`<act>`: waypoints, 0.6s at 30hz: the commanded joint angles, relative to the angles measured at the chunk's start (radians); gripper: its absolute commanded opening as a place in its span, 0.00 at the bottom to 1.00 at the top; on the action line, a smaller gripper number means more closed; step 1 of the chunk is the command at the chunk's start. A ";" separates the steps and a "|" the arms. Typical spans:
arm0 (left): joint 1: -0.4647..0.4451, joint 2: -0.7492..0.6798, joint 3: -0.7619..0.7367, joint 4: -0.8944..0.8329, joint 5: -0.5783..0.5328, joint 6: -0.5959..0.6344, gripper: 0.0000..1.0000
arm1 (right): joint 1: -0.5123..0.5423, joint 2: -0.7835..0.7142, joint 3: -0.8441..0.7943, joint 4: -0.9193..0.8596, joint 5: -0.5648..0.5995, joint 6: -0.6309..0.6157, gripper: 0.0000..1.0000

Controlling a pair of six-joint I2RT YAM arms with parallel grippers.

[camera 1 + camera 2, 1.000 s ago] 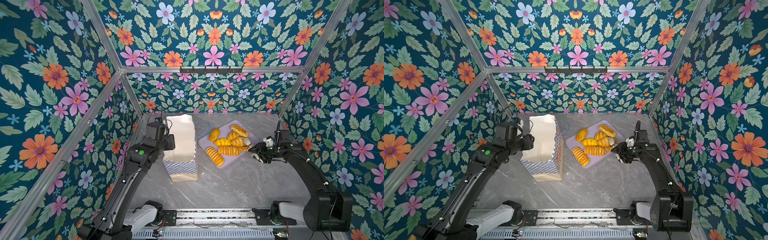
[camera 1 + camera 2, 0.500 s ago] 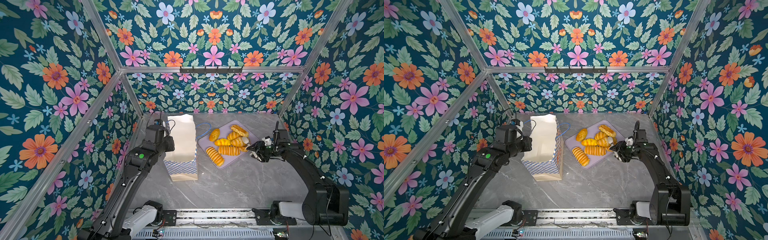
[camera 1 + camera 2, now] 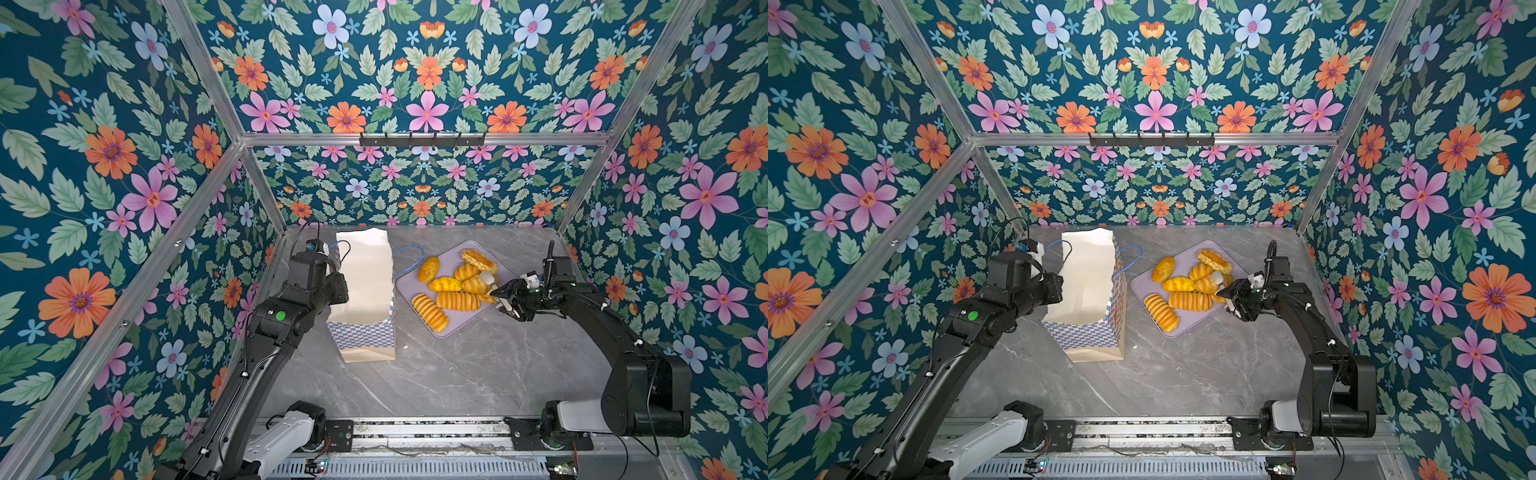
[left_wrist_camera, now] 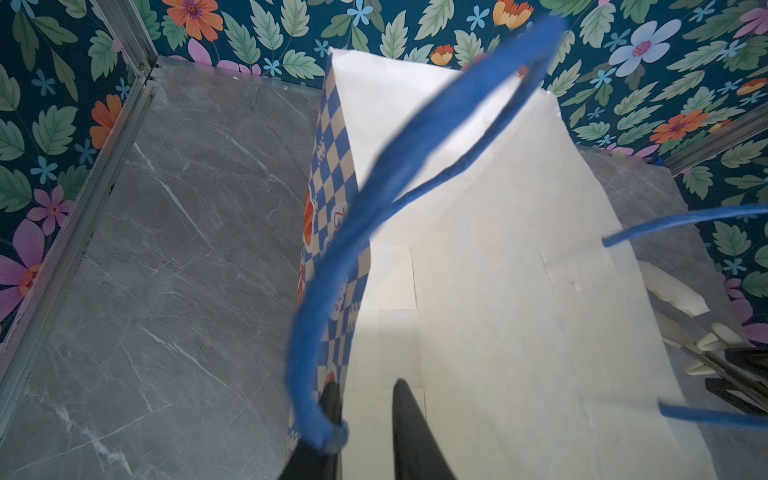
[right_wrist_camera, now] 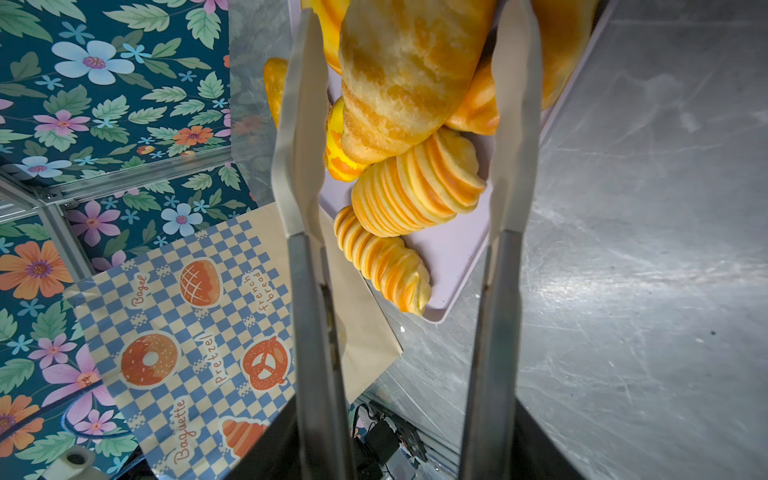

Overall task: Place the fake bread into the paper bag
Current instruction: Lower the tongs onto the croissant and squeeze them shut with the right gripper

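The paper bag (image 3: 365, 282) (image 3: 1088, 270) stands upright and open at the back left of the table. My left gripper (image 4: 365, 395) is open but narrow. One black finger (image 4: 332, 399) is outside the bag's checkered wall and the other is inside the bag (image 4: 478, 249). A blue cord handle (image 4: 374, 199) loops over the outer finger. Several pieces of fake bread (image 3: 457, 300) (image 3: 1187, 300) lie on a lavender tray (image 3: 465, 322). My right gripper (image 3: 491, 289) (image 5: 411, 16) is open, its pale fingers (image 5: 299, 124) on either side of a croissant (image 5: 407, 75) on the tray's right side.
Two ribbed rolls (image 5: 415, 195) lie on the tray (image 5: 453, 257) just beyond the croissant, with the bag's printed side (image 5: 187, 332) behind them. Floral walls and aluminium posts close in the grey marble table (image 3: 478, 374) on three sides. A rail runs along the front edge.
The left gripper's jaws have narrowed at the bag's wall. The right gripper has moved left over the tray onto the bread and opened a little wider.
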 commanded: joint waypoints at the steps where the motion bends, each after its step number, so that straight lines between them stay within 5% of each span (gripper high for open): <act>1: 0.001 -0.007 -0.002 0.022 0.007 -0.005 0.25 | 0.001 0.014 0.013 0.046 -0.024 0.009 0.59; 13: 0.001 -0.020 -0.007 0.019 0.006 -0.017 0.30 | 0.002 0.112 0.043 0.089 -0.038 0.014 0.55; 18: 0.001 -0.027 -0.005 0.015 0.001 -0.022 0.43 | 0.002 0.106 0.038 0.089 -0.026 0.011 0.46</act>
